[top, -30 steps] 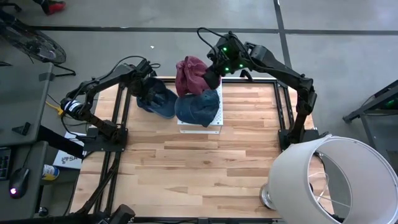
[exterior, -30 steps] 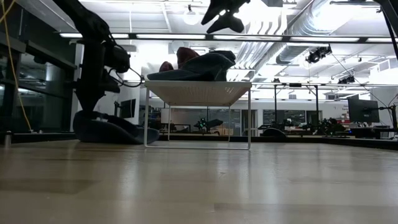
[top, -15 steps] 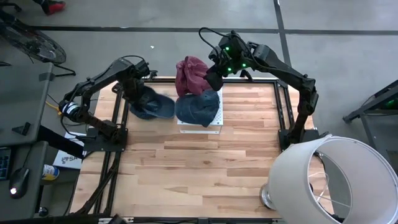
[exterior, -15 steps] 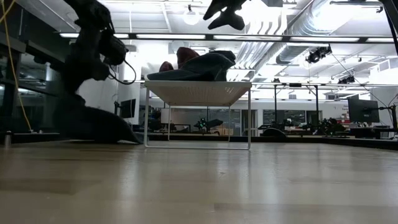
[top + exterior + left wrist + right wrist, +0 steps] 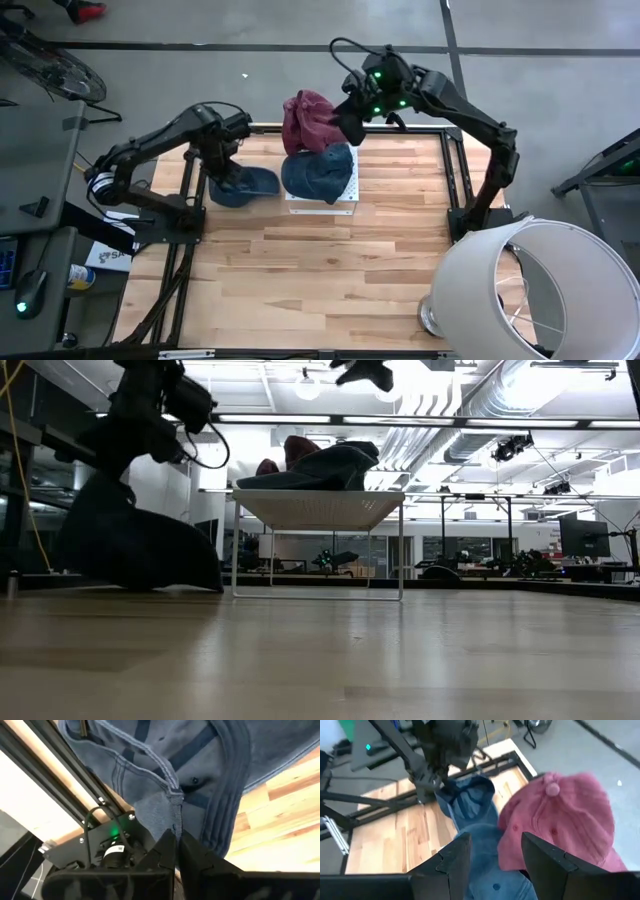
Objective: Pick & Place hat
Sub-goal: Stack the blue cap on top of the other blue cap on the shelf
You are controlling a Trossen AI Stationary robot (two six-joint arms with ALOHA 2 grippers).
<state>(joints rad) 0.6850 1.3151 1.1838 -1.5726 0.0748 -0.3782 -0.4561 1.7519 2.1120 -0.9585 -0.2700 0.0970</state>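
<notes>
Left gripper point(image 5: 222, 160) is clamped tight on the rim of a blue denim cap point(image 5: 243, 184), over the far-left part of the light wooden slat table point(image 5: 330, 270). Left wrist view: the two dark fingers point(image 5: 167, 851) meet on a fold of the cap's stitched edge point(image 5: 172, 802), cloth hanging past them over the table's black frame rail point(image 5: 60, 767). In the low view the cap point(image 5: 130, 540) hangs as a dark drape from the gripper, lower edge at or near the table; contact can't be told.

Right gripper point(image 5: 352, 125) hovers above the far side of a white mesh rack point(image 5: 340, 205), jaws apart, nothing between them. Right wrist view shows the gap between its fingers point(image 5: 454, 860) clear.

On the rack: a second, darker blue denim cap point(image 5: 318, 172) on the near side, and a red-maroon cloth cap point(image 5: 308, 118) on the far side, overhanging the table's far edge. The two touch.

The held cap sits just left of the rack, apart from it. A white drum lampshade point(image 5: 540, 290) stands at the near-right corner.
</notes>
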